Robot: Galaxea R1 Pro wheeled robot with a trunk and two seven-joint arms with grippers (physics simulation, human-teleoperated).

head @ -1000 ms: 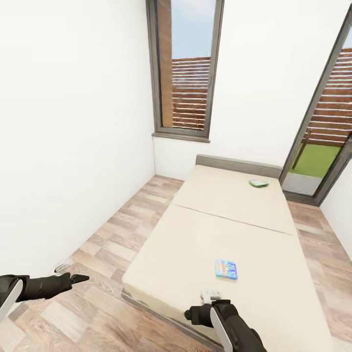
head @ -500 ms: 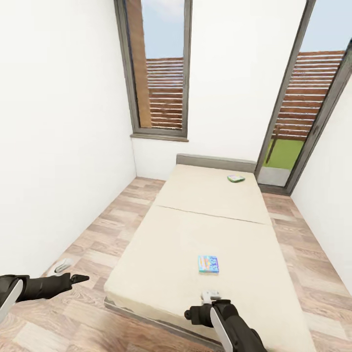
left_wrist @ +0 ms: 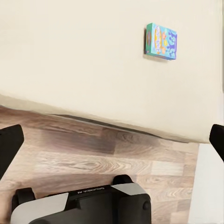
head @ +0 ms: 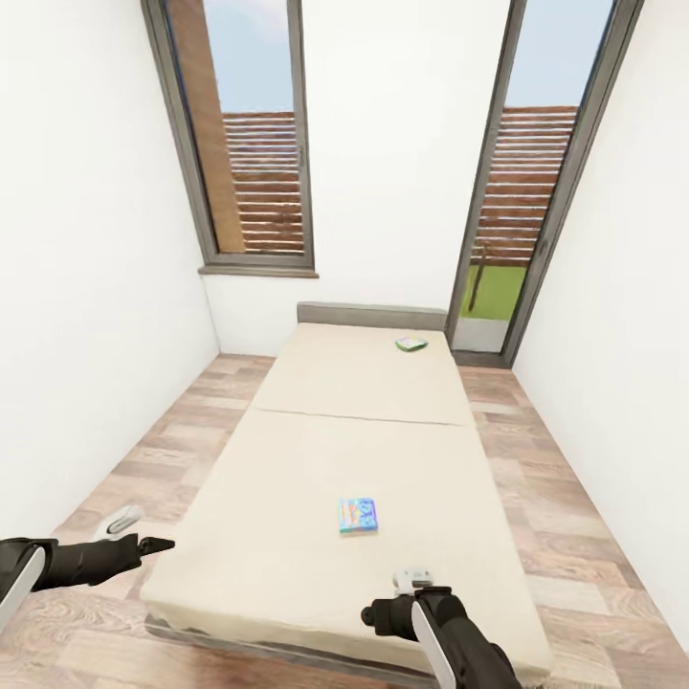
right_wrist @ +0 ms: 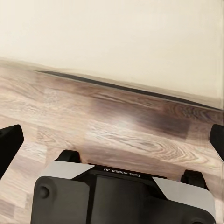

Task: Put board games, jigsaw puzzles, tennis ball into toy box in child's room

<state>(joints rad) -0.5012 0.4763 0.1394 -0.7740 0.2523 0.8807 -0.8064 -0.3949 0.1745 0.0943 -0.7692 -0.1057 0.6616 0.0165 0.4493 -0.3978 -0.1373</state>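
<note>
Camera swung right; both arms' fingers (left_wrist: pixel 112 140) (right_wrist: pixel 112 140) spread empty before bed (head: pixel 316 459)

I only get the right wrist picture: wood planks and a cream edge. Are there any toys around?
Observer: Yes. In the head view, a flat blue multicoloured game box lies on the cream-beige mattress, near the robot's end.
Operator: Just that one?
Observer: No. A second flat box, green-edged, lies far up the mattress near the grey headboard.
Operator: Is the other claw holding anything?
Observer: No. The left wrist view shows the left gripper with its fingertips wide apart and nothing between them.
</note>
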